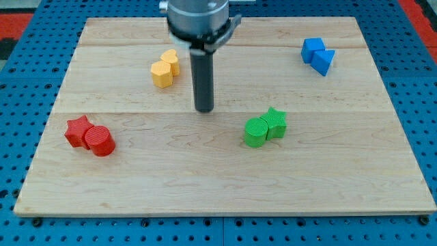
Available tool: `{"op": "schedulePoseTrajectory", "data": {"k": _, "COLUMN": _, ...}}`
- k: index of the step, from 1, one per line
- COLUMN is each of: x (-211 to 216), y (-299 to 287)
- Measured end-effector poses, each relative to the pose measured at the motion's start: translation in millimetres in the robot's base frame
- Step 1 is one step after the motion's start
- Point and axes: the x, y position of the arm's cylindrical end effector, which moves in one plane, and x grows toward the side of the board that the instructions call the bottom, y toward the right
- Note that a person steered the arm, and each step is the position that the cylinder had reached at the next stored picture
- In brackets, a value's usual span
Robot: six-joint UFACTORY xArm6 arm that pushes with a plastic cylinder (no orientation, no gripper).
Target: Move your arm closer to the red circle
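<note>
My tip (203, 109): centre frame, bare surface (205, 178) toward red circle (100, 141) at lower left, touching red star (77, 130) near left edge; no pincer in view

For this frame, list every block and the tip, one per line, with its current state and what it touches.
my tip: on the board, touching no block
red circle: touching red star, toward the view's lower left of my tip
red star: against red circle
yellow blocks: two, touching
green circle: touching green star
green star: against green circle
blue blocks: two, touching
</note>
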Motion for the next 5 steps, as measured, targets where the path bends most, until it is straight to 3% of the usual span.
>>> {"op": "schedulePoseTrajectory", "data": {"k": 1, "x": 78.4, "y": -28.0}}
{"op": "schedulePoseTrajectory", "data": {"k": 2, "x": 134.9, "y": -98.6}}
{"op": "schedulePoseTrajectory", "data": {"k": 3, "x": 136.9, "y": -151.2}}
{"op": "schedulePoseTrajectory", "data": {"k": 4, "x": 103.0, "y": -165.9}}
{"op": "schedulePoseTrajectory", "data": {"k": 5, "x": 103.0, "y": -166.0}}
